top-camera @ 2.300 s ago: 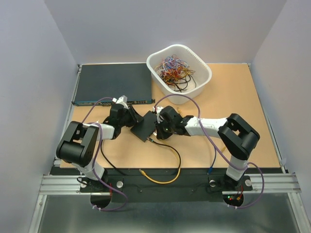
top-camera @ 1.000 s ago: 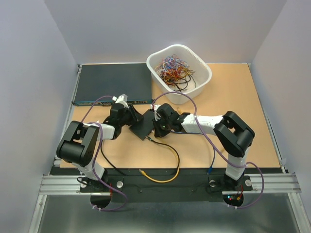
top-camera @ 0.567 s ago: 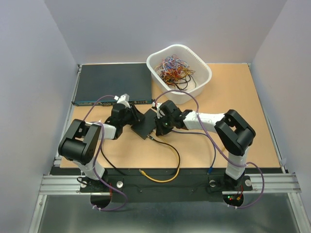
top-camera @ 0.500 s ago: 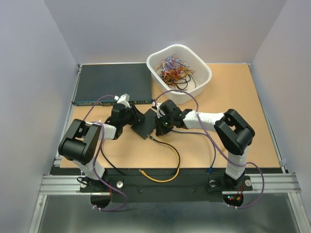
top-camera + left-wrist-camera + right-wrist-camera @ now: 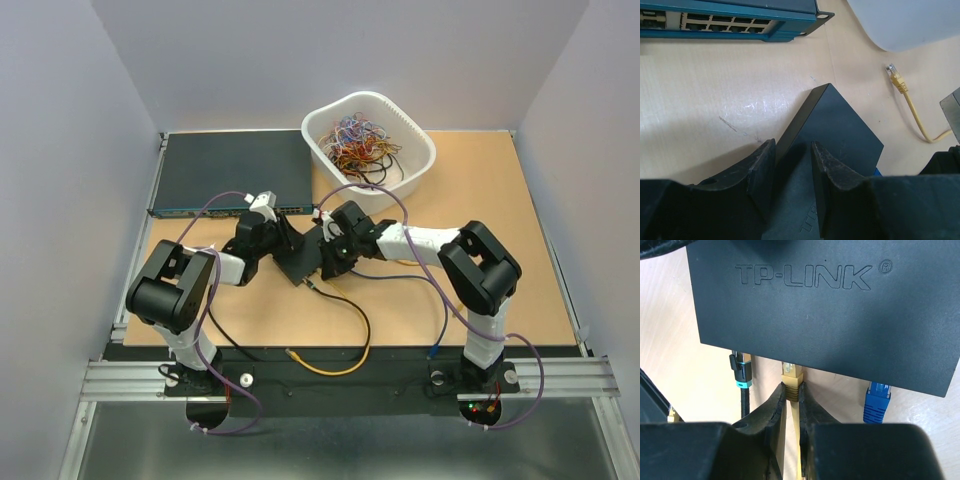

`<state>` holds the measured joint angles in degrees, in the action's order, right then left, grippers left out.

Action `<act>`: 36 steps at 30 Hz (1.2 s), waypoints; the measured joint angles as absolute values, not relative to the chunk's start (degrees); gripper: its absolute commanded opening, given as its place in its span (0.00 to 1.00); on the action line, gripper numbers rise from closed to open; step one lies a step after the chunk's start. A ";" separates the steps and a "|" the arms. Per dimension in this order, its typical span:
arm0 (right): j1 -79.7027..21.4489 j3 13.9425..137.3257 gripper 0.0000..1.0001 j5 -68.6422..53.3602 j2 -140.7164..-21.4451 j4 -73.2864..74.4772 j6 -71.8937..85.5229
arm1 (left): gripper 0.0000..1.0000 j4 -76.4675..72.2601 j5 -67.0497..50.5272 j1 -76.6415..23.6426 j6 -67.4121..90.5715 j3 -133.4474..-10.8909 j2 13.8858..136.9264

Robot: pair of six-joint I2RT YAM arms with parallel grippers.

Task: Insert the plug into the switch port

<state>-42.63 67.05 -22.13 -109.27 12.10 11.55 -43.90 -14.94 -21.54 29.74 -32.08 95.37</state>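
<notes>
The small flat black TP-LINK switch box [image 5: 298, 262] lies mid-table; it also shows in the right wrist view [image 5: 825, 305] and the left wrist view [image 5: 840, 135]. My left gripper [image 5: 281, 239] [image 5: 792, 152] is part open around the box's far edge. My right gripper [image 5: 326, 256] [image 5: 791, 388] is shut on a yellow plug [image 5: 791, 376], whose tip is at a port under the box's near edge. The port row itself is hidden by the box's top. A black plug with a teal band [image 5: 741, 371] and a blue plug [image 5: 876, 399] sit in neighbouring ports.
A wide dark grey rack unit with a teal front [image 5: 230, 172] [image 5: 730, 22] lies at the back left. A white basket of tangled cables [image 5: 368, 148] stands at the back. A loose yellow plug [image 5: 894, 77] lies beside the box. Black and yellow cables [image 5: 340, 340] loop toward the front edge.
Both grippers and the black box have shifted slightly back and right. The right gripper has pressed in closer to the box's port edge with the yellow plug.
</notes>
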 measured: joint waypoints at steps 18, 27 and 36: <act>-42.00 67.53 0.00 -20.51 -109.01 15.27 9.58 | 0.44 -44.40 -13.30 -23.97 31.83 -32.16 95.22; -42.00 67.33 0.00 -19.05 -107.57 18.41 7.70 | 0.44 -47.86 -10.37 -26.76 32.51 -29.50 95.07; -42.02 67.35 0.01 -18.50 -107.33 19.92 6.07 | 0.45 -57.87 -9.15 -27.77 34.22 -24.58 96.03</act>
